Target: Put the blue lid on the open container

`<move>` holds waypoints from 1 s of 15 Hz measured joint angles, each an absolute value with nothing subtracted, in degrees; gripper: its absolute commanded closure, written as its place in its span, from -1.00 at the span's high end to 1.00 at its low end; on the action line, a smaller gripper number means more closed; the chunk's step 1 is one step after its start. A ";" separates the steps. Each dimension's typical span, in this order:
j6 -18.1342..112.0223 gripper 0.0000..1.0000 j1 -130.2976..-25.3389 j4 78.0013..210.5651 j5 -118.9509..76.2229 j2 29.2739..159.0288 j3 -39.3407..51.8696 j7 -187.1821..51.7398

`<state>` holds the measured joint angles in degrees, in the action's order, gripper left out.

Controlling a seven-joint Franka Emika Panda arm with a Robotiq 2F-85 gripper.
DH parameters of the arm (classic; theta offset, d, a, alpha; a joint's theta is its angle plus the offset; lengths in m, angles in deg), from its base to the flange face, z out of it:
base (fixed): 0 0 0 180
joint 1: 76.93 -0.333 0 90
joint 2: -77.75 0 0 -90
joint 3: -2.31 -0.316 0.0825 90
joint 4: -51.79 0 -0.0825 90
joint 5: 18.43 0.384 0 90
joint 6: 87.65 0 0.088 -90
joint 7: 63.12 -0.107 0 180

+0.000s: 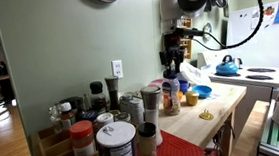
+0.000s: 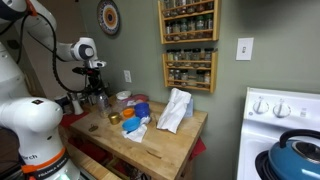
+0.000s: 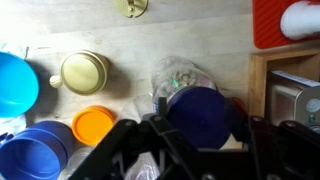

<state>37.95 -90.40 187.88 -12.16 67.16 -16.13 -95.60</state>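
Observation:
In the wrist view the blue lid (image 3: 200,117) is a dark blue disc sitting between my gripper's (image 3: 205,135) fingers. The left finger touches its rim, and a narrow gap shows at the right finger. The open container (image 3: 176,76) is a translucent jar just beyond and partly under the lid. Whether the lid rests on the jar's mouth cannot be told. In both exterior views the gripper (image 1: 174,69) (image 2: 96,86) hangs straight down over the jars at the counter's wall side. The tall jar with orange tones (image 1: 169,98) stands right below it.
Left of the jar are a cream lidded pot (image 3: 82,70), an orange lid (image 3: 93,125) and two blue bowls (image 3: 14,82) (image 3: 35,150). A wooden box (image 3: 290,90) and a red mat (image 3: 272,25) are on the right. A white crumpled bag (image 2: 175,110), spice jars (image 1: 114,140) and a blue kettle (image 1: 227,66) also show.

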 measured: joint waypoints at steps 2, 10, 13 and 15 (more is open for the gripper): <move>37.95 -0.75 -90.41 187.38 -12.16 67.06 -16.13 -95.60; 37.90 -0.90 -90.30 186.80 -12.17 66.81 -15.86 -95.61; 37.88 -0.40 -90.17 186.89 -12.17 66.81 -15.53 -95.61; 37.88 -0.13 -90.14 186.94 -12.17 66.81 -15.39 -95.61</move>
<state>37.88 -90.14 186.94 -12.17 66.81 -15.39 -95.61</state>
